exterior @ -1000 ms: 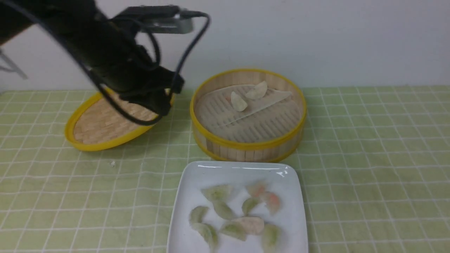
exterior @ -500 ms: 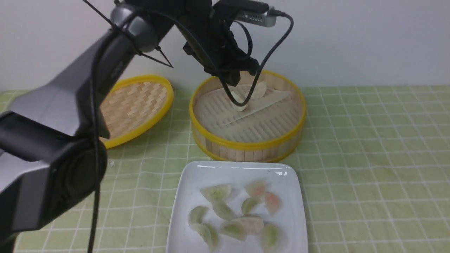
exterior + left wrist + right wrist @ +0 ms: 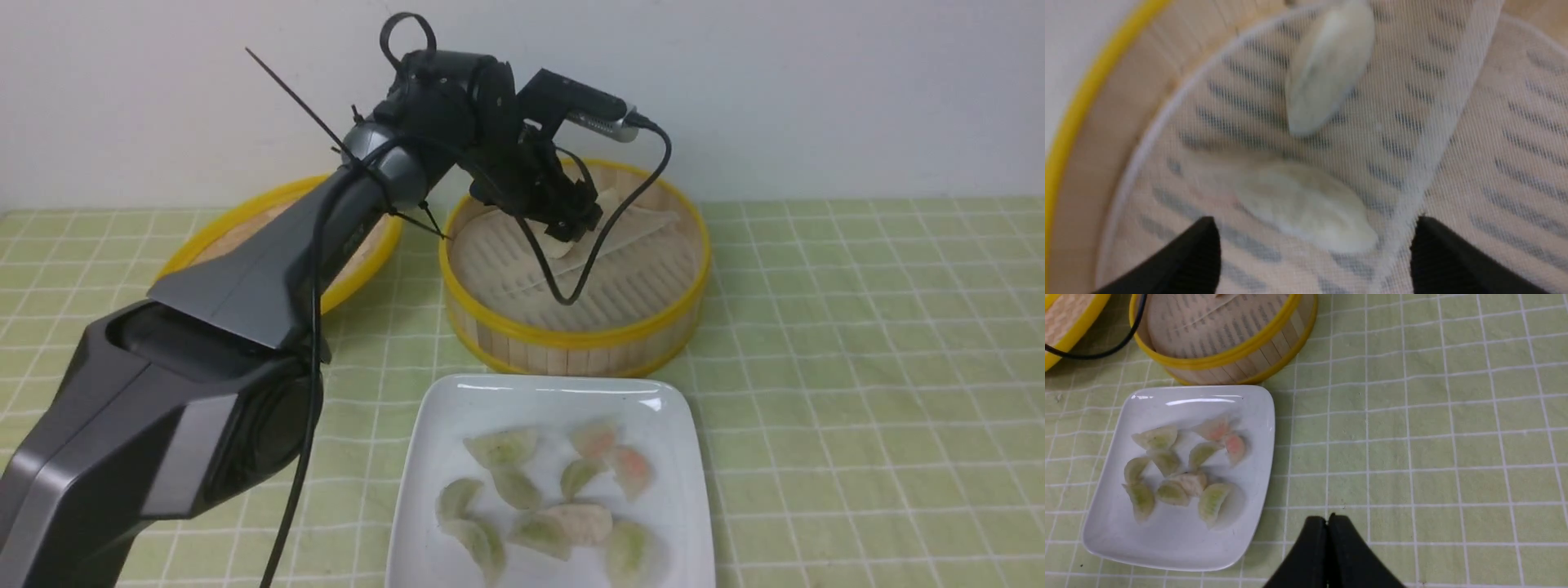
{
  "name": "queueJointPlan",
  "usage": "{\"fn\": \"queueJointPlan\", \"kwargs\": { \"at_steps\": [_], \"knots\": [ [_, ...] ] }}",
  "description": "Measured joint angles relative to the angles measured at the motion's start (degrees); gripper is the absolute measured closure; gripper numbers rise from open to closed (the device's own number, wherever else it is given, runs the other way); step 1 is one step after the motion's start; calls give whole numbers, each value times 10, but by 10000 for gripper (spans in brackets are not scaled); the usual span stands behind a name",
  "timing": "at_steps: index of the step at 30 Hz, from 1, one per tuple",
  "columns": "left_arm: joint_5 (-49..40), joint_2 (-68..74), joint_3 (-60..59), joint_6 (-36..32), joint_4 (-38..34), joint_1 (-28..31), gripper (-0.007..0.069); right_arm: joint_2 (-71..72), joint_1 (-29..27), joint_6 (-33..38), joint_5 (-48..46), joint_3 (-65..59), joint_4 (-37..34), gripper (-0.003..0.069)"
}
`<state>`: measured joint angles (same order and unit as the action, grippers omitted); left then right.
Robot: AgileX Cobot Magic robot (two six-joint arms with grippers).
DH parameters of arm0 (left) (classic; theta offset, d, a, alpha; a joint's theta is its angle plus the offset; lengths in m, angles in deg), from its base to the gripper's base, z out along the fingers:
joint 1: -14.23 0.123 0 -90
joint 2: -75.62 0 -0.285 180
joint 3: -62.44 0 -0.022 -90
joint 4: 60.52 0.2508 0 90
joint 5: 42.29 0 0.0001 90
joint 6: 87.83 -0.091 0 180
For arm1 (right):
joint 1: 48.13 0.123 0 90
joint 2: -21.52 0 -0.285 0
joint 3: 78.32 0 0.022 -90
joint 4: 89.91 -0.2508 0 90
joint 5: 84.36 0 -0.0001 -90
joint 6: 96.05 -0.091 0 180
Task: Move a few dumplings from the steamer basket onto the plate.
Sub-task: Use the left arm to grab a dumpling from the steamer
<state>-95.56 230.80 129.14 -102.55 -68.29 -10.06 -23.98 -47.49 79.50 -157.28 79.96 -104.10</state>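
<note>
Two cream half-moon dumplings in steamer basket, left hand spread wide, right hand closed

The left gripper hangs over the floor of the steamer basket with its two black fingertips spread wide, and one of the dumplings lies between them with a gap on either side. A second dumpling lies just beyond it, nearer the basket's slatted wall. Both rest on the pale mesh liner, whose fold edge runs close to one fingertip
</note>
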Motion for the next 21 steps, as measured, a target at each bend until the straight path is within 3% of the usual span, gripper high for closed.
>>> {"fn": "queueJointPlan", "kwargs": {
  "at_steps": [7,16,21],
  "knots": [
    [11,19,0,-102,-2,0,36,0,0,0,-1,0,-2,673],
    [13,41,1,-170,-6,1,48,0,0,0,-1,0,-17,673],
    [7,43,1,-176,-10,1,139,0,0,0,-1,0,-24,673]
  ]
}}
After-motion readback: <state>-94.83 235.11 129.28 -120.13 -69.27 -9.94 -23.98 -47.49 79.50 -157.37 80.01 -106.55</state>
